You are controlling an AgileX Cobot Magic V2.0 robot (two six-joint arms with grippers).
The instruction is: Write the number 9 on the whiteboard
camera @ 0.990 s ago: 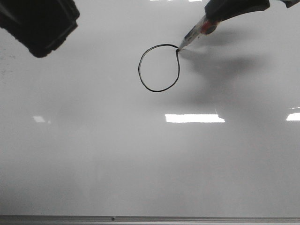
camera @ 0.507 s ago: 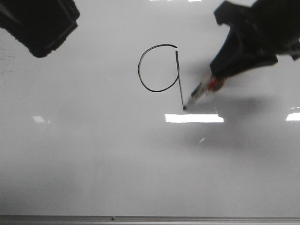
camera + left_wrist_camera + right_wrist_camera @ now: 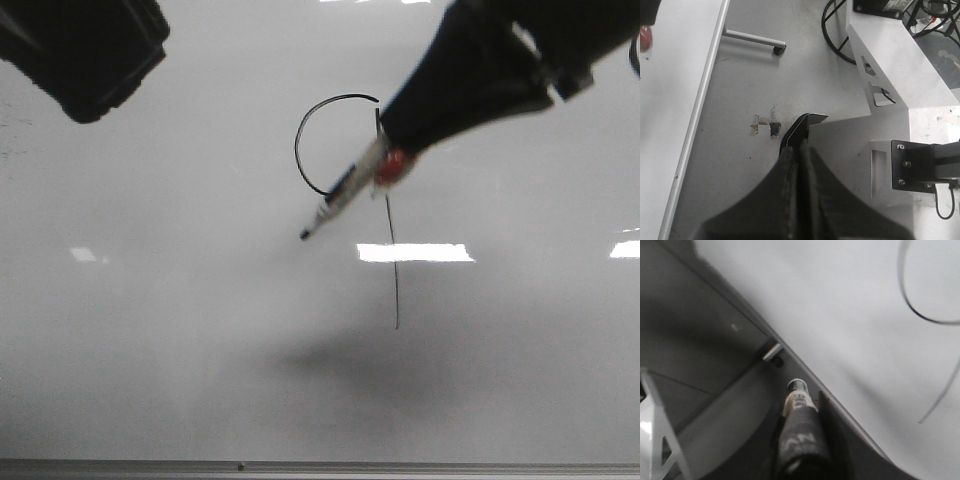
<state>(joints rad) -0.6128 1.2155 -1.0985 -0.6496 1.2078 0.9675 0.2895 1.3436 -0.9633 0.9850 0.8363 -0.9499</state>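
Hovering marker (image 3: 338, 195) overlaps number 9 (image 3: 340, 150) mid-whiteboard (image 3: 180, 320).

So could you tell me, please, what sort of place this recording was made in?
Probably a robotics lab or workshop: a whiteboard lies flat as the work surface, the left wrist view shows a bare grey floor, and cables trail by a white metal equipment base.

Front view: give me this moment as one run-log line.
right gripper: shut on black-tipped marker pen | tip: seems lifted | thin black hand-drawn 9: loop and tail drawn | glossy pale whiteboard | left gripper: shut, idle
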